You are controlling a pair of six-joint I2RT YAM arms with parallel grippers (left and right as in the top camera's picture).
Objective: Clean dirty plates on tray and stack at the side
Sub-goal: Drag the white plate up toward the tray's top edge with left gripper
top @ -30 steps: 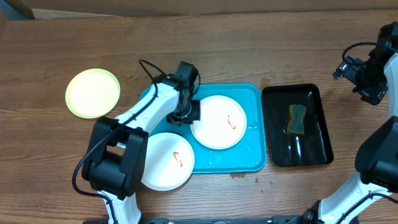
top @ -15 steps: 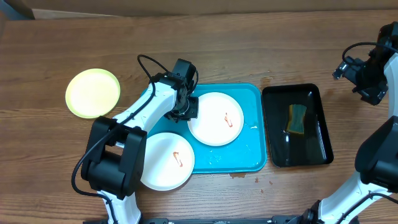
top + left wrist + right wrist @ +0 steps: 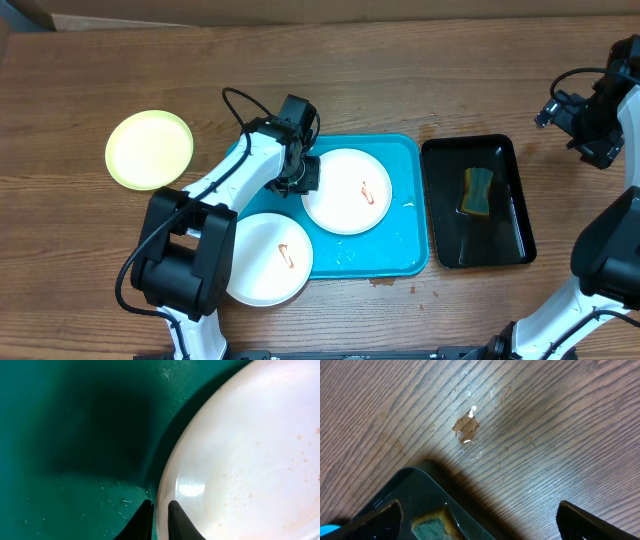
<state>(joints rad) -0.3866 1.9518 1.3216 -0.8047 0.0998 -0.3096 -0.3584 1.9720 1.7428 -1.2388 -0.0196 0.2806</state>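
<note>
A turquoise tray (image 3: pixel 400 250) lies mid-table. On it sits a white plate (image 3: pixel 350 192) with a small red smear. My left gripper (image 3: pixel 305 172) is at that plate's left edge. In the left wrist view its narrow jaws (image 3: pixel 160 506) straddle the plate's rim (image 3: pixel 240 450), slightly open, over the tray floor (image 3: pixel 75 435). A second smeared white plate (image 3: pixel 268 258) overhangs the tray's front left corner. A plate with a yellow-green rim (image 3: pixel 149 149) rests on the table at the left. My right gripper (image 3: pixel 590 125) hangs wide open at the far right, holding nothing (image 3: pixel 477 520).
A black tray (image 3: pixel 500 240) to the right of the turquoise one holds a yellow-green sponge (image 3: pixel 478 191). In the right wrist view the black tray's corner (image 3: pixel 405 490) and the sponge (image 3: pixel 432 527) lie below the fingers. A brown spot (image 3: pixel 466 426) marks the wood.
The left gripper has dragged the white plate a little up and to the left on the tray, then stopped. The right arm has not moved.
</note>
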